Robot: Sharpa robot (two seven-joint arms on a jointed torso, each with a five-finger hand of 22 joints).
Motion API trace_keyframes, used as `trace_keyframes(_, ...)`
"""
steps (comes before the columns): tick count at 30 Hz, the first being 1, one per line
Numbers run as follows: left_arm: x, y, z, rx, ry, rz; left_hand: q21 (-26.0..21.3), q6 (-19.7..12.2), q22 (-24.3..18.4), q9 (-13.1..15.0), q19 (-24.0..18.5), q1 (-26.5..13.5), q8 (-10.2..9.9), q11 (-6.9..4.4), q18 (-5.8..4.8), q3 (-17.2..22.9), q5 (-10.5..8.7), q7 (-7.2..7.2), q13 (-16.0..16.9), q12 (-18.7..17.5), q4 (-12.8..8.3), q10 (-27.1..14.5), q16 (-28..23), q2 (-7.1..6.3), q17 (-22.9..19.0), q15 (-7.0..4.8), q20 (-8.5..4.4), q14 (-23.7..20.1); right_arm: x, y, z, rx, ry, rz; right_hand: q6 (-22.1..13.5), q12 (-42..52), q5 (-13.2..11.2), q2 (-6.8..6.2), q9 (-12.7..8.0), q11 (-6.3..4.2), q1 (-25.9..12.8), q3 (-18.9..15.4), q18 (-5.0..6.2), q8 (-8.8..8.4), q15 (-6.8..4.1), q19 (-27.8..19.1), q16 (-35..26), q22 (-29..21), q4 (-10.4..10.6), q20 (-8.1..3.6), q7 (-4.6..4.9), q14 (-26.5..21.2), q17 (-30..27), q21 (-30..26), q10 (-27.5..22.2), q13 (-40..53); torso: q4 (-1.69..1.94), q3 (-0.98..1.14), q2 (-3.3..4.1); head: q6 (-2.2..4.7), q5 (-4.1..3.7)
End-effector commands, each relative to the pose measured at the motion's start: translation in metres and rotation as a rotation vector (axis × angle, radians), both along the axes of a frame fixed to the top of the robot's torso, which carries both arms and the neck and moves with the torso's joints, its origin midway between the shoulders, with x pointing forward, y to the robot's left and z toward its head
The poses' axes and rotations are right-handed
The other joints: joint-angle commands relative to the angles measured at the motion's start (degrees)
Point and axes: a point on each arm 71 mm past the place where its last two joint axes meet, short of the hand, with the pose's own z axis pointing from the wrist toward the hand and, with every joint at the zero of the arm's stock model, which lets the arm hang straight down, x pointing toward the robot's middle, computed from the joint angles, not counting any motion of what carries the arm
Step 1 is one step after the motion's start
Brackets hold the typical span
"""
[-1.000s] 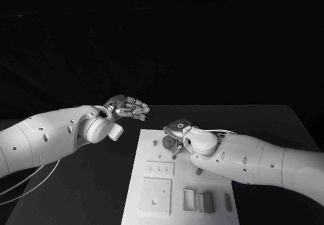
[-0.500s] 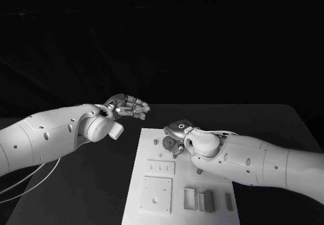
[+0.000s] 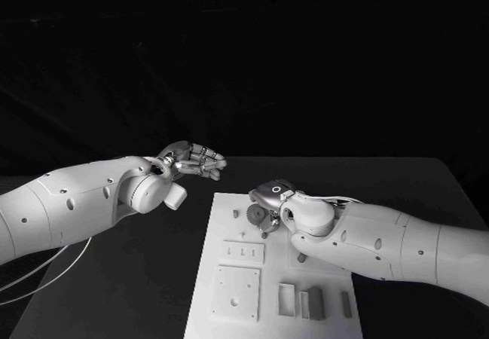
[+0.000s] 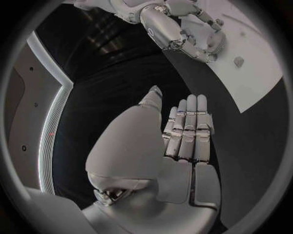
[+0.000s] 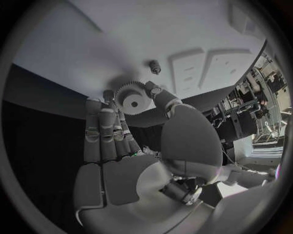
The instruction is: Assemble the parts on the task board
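A: Over the task board's [image 3: 236, 332] far end — gear [image 5: 132, 101] pinched in the right hand [image 3: 270, 206], peg [image 5: 155, 66] just beside.
B: Risk?
A: Could tilt or slip off the peg if the bore's misaligned — just my guess.
B: Left hand [image 3: 195, 162]?
A: Off the board to the left, fingers together, holding nothing.
B: Board pockets?
A: Blocks [image 3: 305, 302] sit at the near end.

task board [image 3: 274, 289]: white, flat on table | gear [image 5: 132, 100]: toothed, held over board by right hand [image 5: 131, 161]
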Motion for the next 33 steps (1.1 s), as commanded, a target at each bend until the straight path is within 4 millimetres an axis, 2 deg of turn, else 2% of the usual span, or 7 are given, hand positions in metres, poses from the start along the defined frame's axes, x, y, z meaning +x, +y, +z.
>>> trace_keyframes(1, -0.0005, -0.0031, 0.0011, -0.004, -0.002, -0.018, -0.4, -0.4, 0.1, -0.1, 0.4, -0.3, -0.2, 0.1, 0.88, 0.4, 0.01, 2.65, -0.1, -0.2, -0.1, -0.4, -0.3, 0.02, 0.1, -0.04, 0.07, 0.3, 0.0024, -0.0014, 0.0008, 0.0, -0.01, -0.013, 0.7, 13.9, 0.2, 1.43, 0.1, -0.17, 0.9, 0.1, 2.59, 0.5, -0.3, -0.1, 0.3, 1.1, 0.3, -0.46, 0.01, 0.1, 0.0, 0.4, 0.4, 18.2, 0.03, -0.02, 0.01, 0.23, -0.16)
trace_keyframes(8, -0.0003, -0.003, 0.0011, -0.004, -0.002, -0.017, -0.4, -0.4, 0.1, 0.0, 0.4, -0.3, -0.2, 0.1, 0.89, 0.4, 0.01, 2.65, -0.1, -0.2, -0.1, -0.4, -0.4, 0.02, 0.1, -0.03, 0.07, 0.3, 0.0041, 0.0002, 0.0011, -0.002, -0.013, -0.015, 1.0, 13.9, 0.2, 1.38, 0.1, -0.19, 0.9, 0.0, 2.59, 0.65, -0.32, -0.1, 0.3, 1.1, 0.3, -0.47, 0.16, 0.1, 0.0, 0.5, 0.4, 18.3, 0.06, 0.01, 0.04, 0.23, -0.16)
trace_keyframes(27, -0.0008, -0.0027, 0.0011, -0.002, -0.001, -0.019, -0.4, -0.4, 0.1, 0.0, 0.4, -0.4, -0.1, 0.11, 0.88, 0.4, 0.01, 2.65, 0.0, -0.2, 0.0, -0.4, -0.4, 0.0, 0.2, -0.03, 0.08, 0.3, 0.0055, 0.0037, 0.0016, -0.02, 0.002, -0.012, 0.6, 13.8, 0.2, 0.49, -0.1, -0.03, 0.2, -0.3, 2.59, 0.53, -0.17, -0.5, 0.2, 1.1, 0.7, -0.3, 0.27, -0.3, -0.1, 0.3, -0.1, 18.3, 0.08, -0.1, -0.02, 0.07, -0.04)
trace_keyframes(33, -0.001, -0.003, 0.0011, -0.003, -0.001, -0.02, -0.4, -0.4, 0.1, 0.0, 0.4, -0.4, -0.1, 0.11, 0.89, 0.4, 0.01, 2.65, 0.0, -0.2, 0.0, -0.5, -0.4, 0.0, 0.2, -0.03, 0.08, 0.3, 0.0061, 0.0032, 0.0019, -0.016, -0.002, -0.016, 0.6, 13.8, 0.2, 0.5, -0.1, 0.0, 0.1, -0.2, 2.59, 0.52, -0.14, -0.5, 0.2, 1.1, 0.8, -0.27, 0.31, -0.4, -0.1, 0.3, -0.2, 18.4, 0.02, 0.01, 0.0, 0.15, -0.05)
